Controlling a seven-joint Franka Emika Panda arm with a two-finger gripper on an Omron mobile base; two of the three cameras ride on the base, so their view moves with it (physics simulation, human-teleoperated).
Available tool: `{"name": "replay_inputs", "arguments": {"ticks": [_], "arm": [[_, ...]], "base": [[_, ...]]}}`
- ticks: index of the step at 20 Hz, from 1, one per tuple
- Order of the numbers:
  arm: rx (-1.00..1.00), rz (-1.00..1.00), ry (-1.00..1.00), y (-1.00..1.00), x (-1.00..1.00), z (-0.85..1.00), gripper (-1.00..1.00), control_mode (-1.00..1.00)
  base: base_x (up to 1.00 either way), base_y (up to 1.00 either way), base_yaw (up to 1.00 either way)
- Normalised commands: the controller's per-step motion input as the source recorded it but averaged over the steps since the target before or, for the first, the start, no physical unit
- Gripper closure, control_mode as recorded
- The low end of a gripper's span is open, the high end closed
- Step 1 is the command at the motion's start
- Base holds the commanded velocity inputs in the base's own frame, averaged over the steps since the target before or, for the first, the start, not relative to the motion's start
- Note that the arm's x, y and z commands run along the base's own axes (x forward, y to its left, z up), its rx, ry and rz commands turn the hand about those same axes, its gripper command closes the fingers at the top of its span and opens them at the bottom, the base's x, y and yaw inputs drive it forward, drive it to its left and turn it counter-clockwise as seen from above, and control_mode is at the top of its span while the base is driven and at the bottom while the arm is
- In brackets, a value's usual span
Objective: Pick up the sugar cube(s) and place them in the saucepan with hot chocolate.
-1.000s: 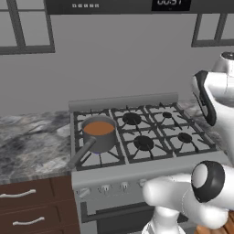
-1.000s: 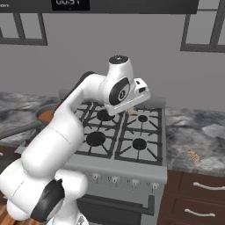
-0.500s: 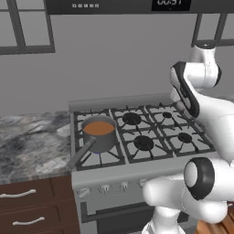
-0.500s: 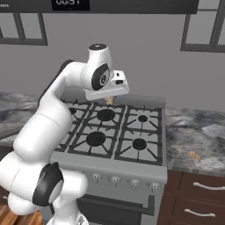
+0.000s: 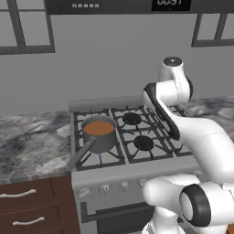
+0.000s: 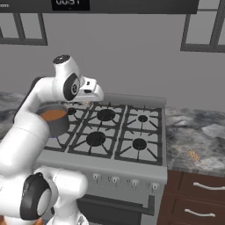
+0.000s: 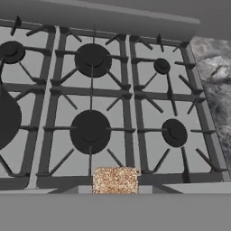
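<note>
Hand (image 6: 91, 103) was pinched on a brown sugar cube (image 7: 115, 180), held above the stove's middle burners (image 7: 90, 131). Saucepan with hot chocolate (image 5: 98, 133) sat on the front-left burner, to the hand's left, handle pointing toward the stove's front edge.

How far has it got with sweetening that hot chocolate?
The pick-up looks done: a speckled brown sugar cube sits at the gripper in the hand view, jaws shut on it. In hand: the arm hangs over the stove carrying the cube, which isn't above the saucepan yet. Left: moving over the orange-brown liquid and dropping it in. No cube is visible in the liquid.
</note>
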Motion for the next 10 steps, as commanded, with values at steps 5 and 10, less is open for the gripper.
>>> {"name": "replay_inputs", "arguments": {"ticks": [5,10], "arm": [[0.0,-0.15,0.0,1.0,0.0,0.0,1.0,-1.0],[0.03,-0.12,0.0,1.0,0.0,0.0,1.0,-1.0]], "base": [[0.0,0.0,0.0],[0.0,0.0,0.0]]}}
